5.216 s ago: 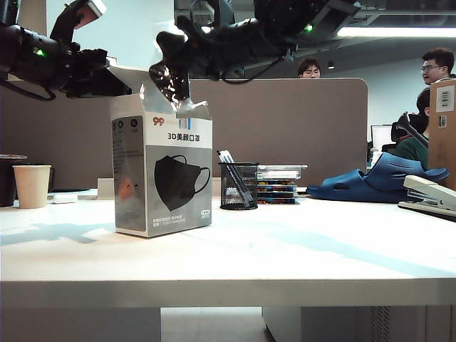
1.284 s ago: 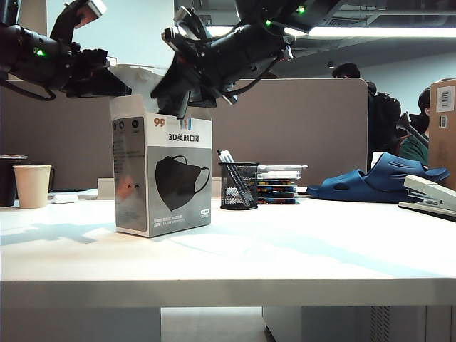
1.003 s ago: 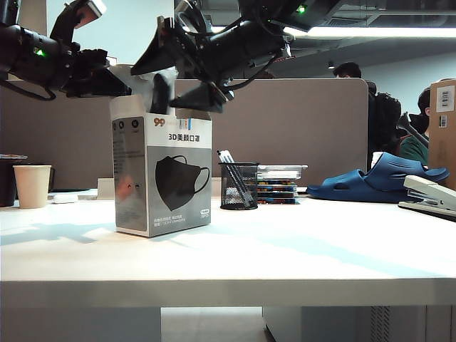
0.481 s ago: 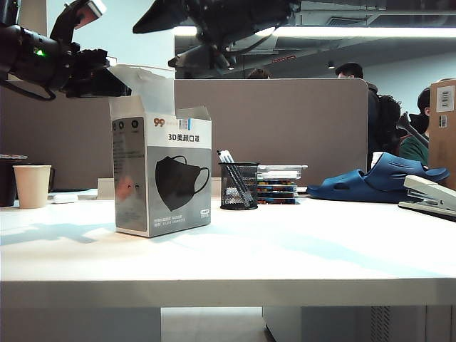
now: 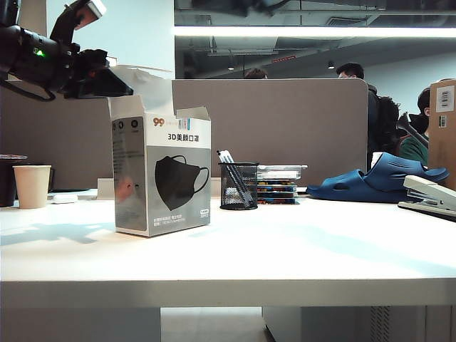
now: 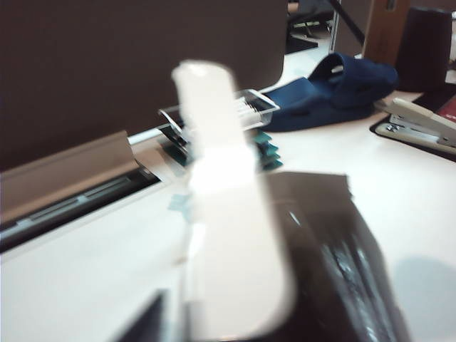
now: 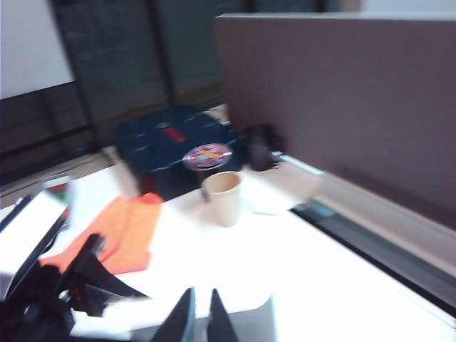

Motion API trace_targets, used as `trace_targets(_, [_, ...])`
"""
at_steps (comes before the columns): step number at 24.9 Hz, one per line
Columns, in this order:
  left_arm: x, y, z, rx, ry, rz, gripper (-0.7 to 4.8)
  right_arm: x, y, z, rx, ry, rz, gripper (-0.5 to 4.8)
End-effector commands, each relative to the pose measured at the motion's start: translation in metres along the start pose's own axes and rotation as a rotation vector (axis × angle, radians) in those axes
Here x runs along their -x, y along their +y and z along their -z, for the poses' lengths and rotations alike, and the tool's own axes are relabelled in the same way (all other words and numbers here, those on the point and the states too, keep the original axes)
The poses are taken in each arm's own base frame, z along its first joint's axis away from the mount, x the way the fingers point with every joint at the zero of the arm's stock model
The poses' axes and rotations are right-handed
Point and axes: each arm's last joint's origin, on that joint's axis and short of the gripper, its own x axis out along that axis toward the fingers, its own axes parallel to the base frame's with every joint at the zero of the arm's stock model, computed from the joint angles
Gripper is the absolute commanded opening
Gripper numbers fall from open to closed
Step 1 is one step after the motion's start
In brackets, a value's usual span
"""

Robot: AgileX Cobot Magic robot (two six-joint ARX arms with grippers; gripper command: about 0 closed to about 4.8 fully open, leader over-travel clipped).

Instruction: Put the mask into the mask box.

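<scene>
The mask box (image 5: 162, 174) stands upright on the left half of the white table (image 5: 285, 249), its top flaps up. My left gripper (image 5: 117, 84) sits at the tall white flap (image 6: 221, 214) on the box's left. One dark finger (image 6: 146, 322) stands a little off the flap, so the jaws look open. A dark shiny patch beside the flap looks to be the mask, blurred in my left wrist view. My right gripper (image 7: 201, 292) is shut and empty, high above the table and out of the exterior view.
A black mesh pen cup (image 5: 239, 185) and stacked clear trays (image 5: 279, 183) stand right of the box. Further right lie a blue clog (image 5: 377, 178), a stapler (image 5: 431, 196) and a brown carton (image 5: 443, 128). A paper cup (image 5: 32, 185) is far left.
The right arm released the mask over the box's open top, rose out of the exterior view and closed its jaws. The mask dropped from the exterior view. The left arm stayed at the flap.
</scene>
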Motion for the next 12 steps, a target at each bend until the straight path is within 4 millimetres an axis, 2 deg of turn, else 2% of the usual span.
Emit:
trace_targets(1, [0.0,0.0,-0.001,-0.001,-0.004,0.007,2.51,0.015,-0.004,-0.013,0.023,-0.015,0.059,-0.09])
trace_targets(3, [0.0,0.0,-0.001,-0.001,-0.004,0.007,3.04,0.022,-0.006,-0.018,0.041,-0.015,0.081,-0.09])
trace_targets(6, [0.001,0.0,-0.002,-0.002,-0.008,0.015,3.51,0.034,-0.011,-0.025,0.043,-0.018,0.12,-0.09])
trace_targets(8, [0.003,-0.003,-0.007,-0.01,-0.038,0.071,3.5,0.047,-0.016,-0.031,0.074,0.0,0.194,-0.09])
trace_targets(12, [0.008,-0.005,-0.017,0.002,-0.073,0.091,3.5,0.056,-0.02,-0.034,0.071,0.018,0.227,-0.09])
